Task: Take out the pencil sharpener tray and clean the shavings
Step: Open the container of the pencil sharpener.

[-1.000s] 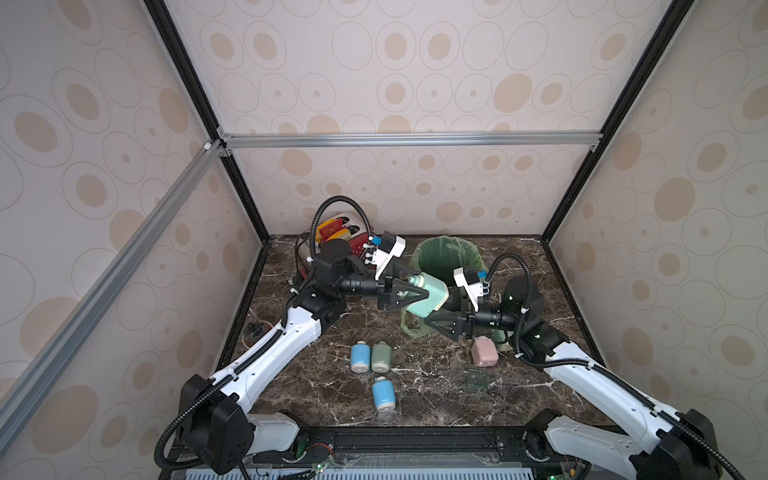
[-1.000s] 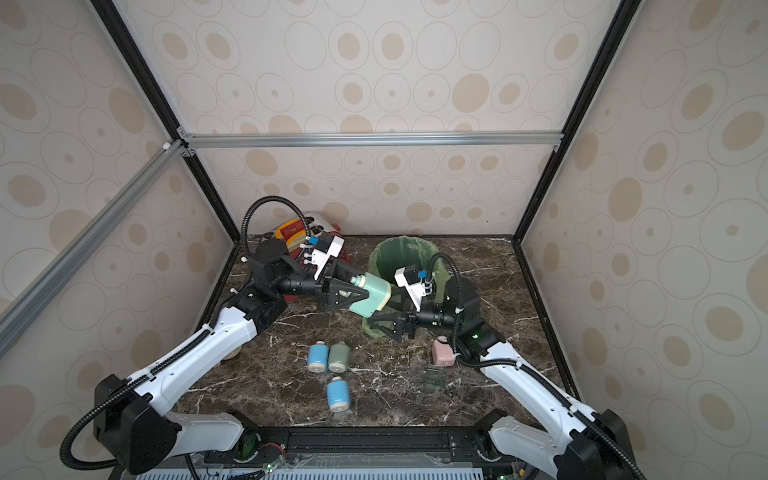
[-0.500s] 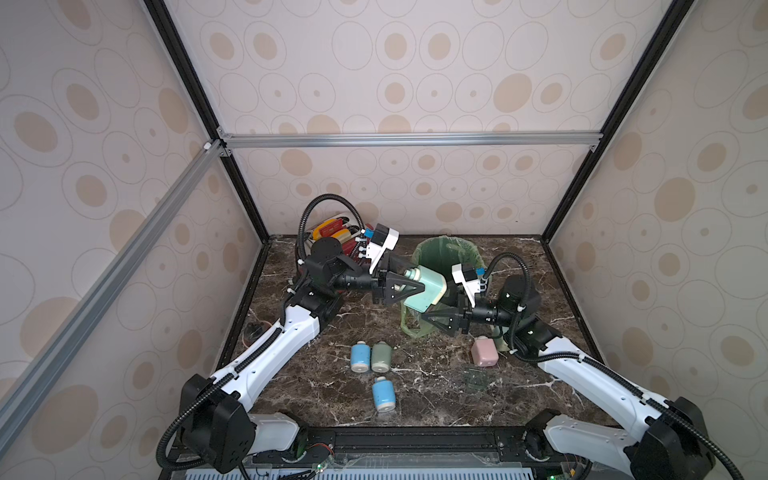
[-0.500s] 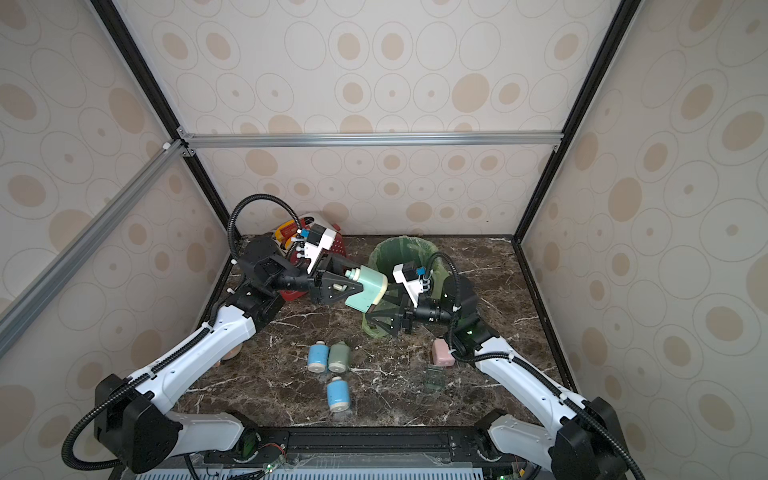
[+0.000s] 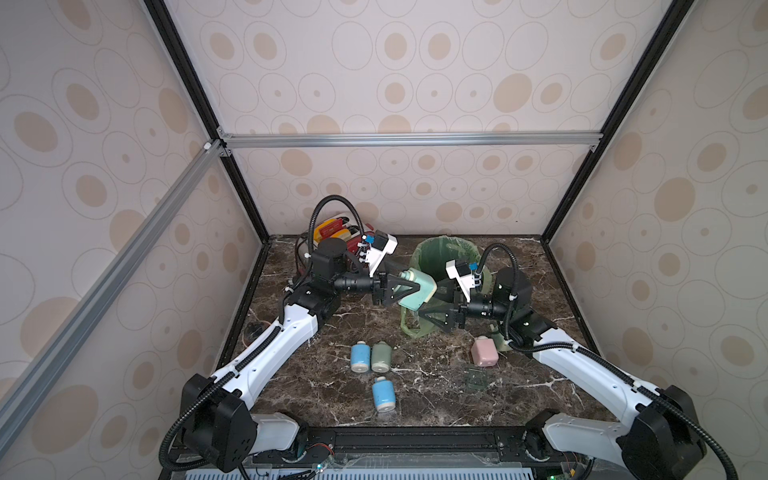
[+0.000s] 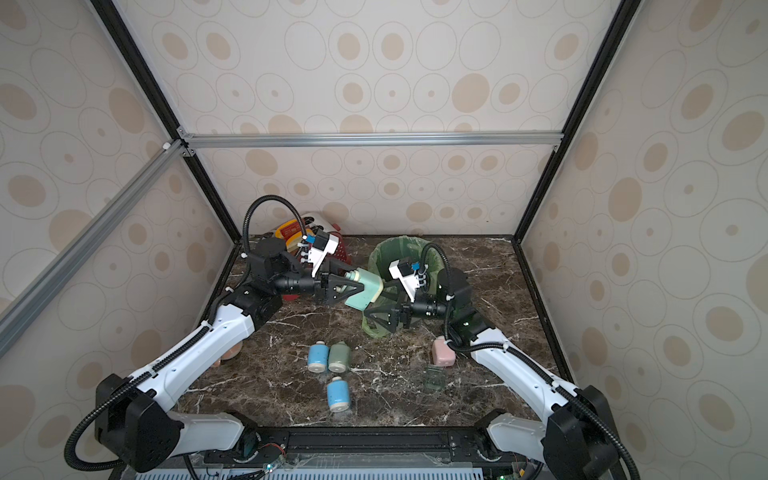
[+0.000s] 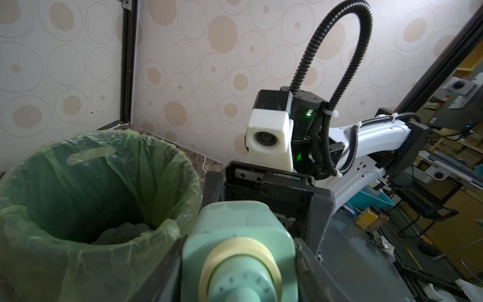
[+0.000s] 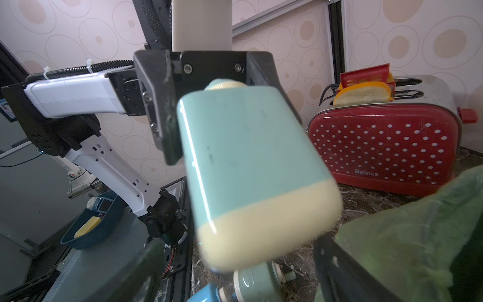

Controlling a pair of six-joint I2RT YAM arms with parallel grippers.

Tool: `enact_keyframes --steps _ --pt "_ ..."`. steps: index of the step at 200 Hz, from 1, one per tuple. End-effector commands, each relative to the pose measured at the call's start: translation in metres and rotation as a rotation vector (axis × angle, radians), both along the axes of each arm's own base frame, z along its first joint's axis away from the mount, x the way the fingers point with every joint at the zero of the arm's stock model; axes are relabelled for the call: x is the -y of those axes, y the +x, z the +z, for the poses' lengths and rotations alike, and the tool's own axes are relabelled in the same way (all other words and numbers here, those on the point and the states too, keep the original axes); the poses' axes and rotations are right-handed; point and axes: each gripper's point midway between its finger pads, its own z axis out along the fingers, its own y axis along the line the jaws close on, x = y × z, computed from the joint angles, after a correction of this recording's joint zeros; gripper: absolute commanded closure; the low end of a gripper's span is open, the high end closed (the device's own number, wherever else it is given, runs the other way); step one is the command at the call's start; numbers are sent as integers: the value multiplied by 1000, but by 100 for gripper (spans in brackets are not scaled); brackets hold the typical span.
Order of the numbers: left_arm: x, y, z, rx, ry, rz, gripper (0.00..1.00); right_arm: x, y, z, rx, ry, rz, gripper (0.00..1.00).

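My left gripper point(image 5: 409, 291) is shut on a mint-green pencil sharpener point(image 5: 424, 286) and holds it in the air beside the bin, also seen in a top view point(image 6: 368, 289). The sharpener's dial end point(image 7: 240, 274) points back at the left wrist. Its cream end section point(image 8: 266, 230) points toward my right gripper point(image 5: 426, 318), which stands open just in front of and below it. The right fingers point(image 8: 337, 264) straddle the cream end without gripping it. I cannot tell whether the cream section is the tray.
A green-lined bin point(image 5: 449, 257) stands behind the grippers. At the back left is a red polka-dot toaster point(image 8: 379, 146). On the table lie two blue sharpeners point(image 5: 360, 357) point(image 5: 383, 395), a dark green one point(image 5: 381, 357), a pink one point(image 5: 484, 351) and a small clear piece point(image 5: 476, 379).
The right gripper's jaws have spread wider around the cream end. The left arm has raised the sharpener a little and shifted it slightly left.
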Motion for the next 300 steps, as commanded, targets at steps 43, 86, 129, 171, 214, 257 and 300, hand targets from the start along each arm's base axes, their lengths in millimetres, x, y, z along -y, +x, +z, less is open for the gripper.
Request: enact_keyframes --steps 43,86,129,171,214,257,300 --pt "-6 -5 32 107 -62 -1 100 13 5 22 55 47 36 8" --pt "-13 -15 62 138 -173 -39 100 10 -6 33 56 108 130 9" --pt "-16 -25 84 143 -231 -103 100 9 -7 42 88 125 140 9" --pt "-18 -31 90 146 -255 -116 100 6 -3 53 93 155 151 9" --pt "-19 -34 92 146 -267 -121 100 -2 -6 58 106 179 168 9" --pt "-18 -36 92 139 -278 -130 100 -9 -11 66 131 200 188 9" --pt "-15 -35 90 118 -286 -142 100 -11 -11 70 149 210 189 14"
